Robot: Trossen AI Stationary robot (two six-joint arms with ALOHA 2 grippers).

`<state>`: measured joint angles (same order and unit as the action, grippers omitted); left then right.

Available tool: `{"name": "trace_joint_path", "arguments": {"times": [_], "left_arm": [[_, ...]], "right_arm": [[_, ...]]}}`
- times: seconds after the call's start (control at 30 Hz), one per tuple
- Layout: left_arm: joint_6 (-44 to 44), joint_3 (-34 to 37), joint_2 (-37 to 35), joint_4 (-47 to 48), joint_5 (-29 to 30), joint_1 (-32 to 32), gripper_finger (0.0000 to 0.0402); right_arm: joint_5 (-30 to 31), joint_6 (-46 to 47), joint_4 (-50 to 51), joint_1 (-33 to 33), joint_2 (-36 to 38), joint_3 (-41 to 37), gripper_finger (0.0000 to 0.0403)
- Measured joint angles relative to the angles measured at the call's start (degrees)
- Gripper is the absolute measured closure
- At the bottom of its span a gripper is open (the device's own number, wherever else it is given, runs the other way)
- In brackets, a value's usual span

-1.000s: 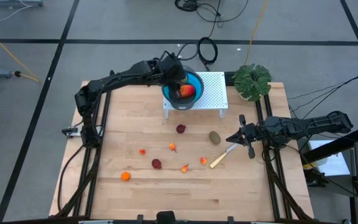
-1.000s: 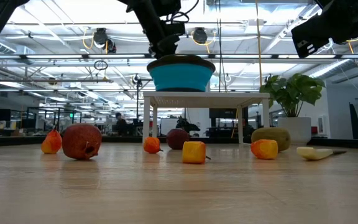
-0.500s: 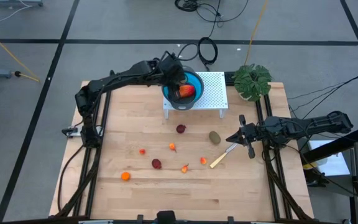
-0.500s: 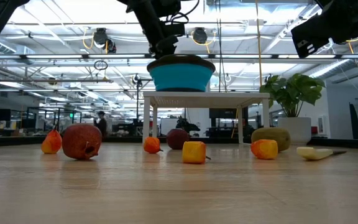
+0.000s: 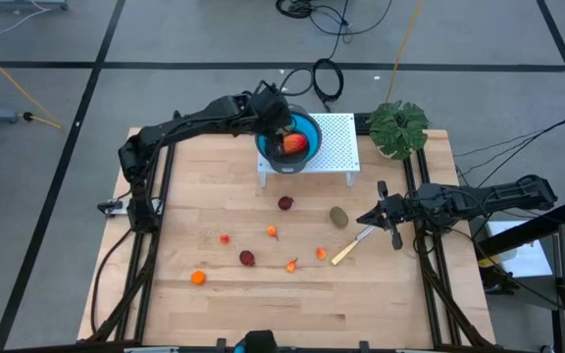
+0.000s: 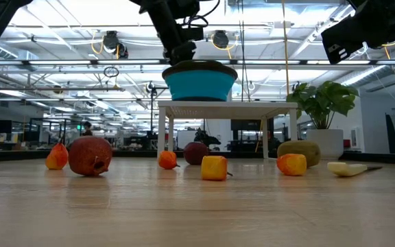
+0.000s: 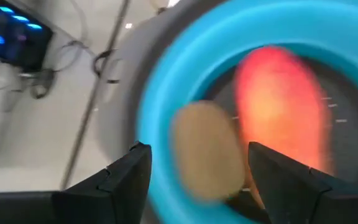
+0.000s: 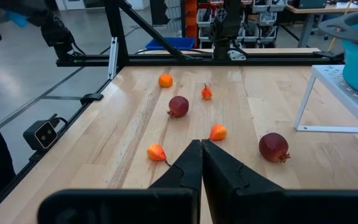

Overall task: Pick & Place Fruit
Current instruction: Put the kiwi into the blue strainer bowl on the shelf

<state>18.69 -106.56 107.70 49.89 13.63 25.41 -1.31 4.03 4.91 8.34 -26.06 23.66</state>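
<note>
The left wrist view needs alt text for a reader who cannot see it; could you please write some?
A brownish-green oval fruit shows between the open left gripper's dark fingers, right over a blue bowl. A long red-orange fruit already lies inside the bowl. The picture is blurred, so I cannot tell whether the oval still touches the fingers.

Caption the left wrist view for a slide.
Left gripper, fingers apart, over a blue bowl holding a brownish-green oval fruit and a long red-orange fruit.
</note>
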Motion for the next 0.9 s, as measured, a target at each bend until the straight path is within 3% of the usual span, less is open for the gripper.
{"name": "trace_joint_path", "arguments": {"times": [0.23, 0.4, 0.73, 0.9], "left_arm": [[3.3, 0.1, -3.0, -0.4, 7.1, -2.0, 0.0122], [-3.5, 0.1, -6.5, -0.4, 7.0, -6.1, 0.0136], [-17.8, 0.0, -9.8, 0.2, 6.7, -16.1, 0.0225], [-22.7, 0.1, -9.9, 0.1, 3.0, -20.5, 0.0280]], "right_arm": [[0.0, 0.0, 0.0, 0.0, 0.0, 0.0, 0.0399], [0.0, 0.0, -0.1, 0.0, 0.0, 0.0, 0.0399], [-0.2, 0.0, 0.0, 0.0, 0.0, 0.0, 0.0399], [-0.3, 0.0, 0.0, 0.0, 0.0, 0.0, 0.0399]]}}
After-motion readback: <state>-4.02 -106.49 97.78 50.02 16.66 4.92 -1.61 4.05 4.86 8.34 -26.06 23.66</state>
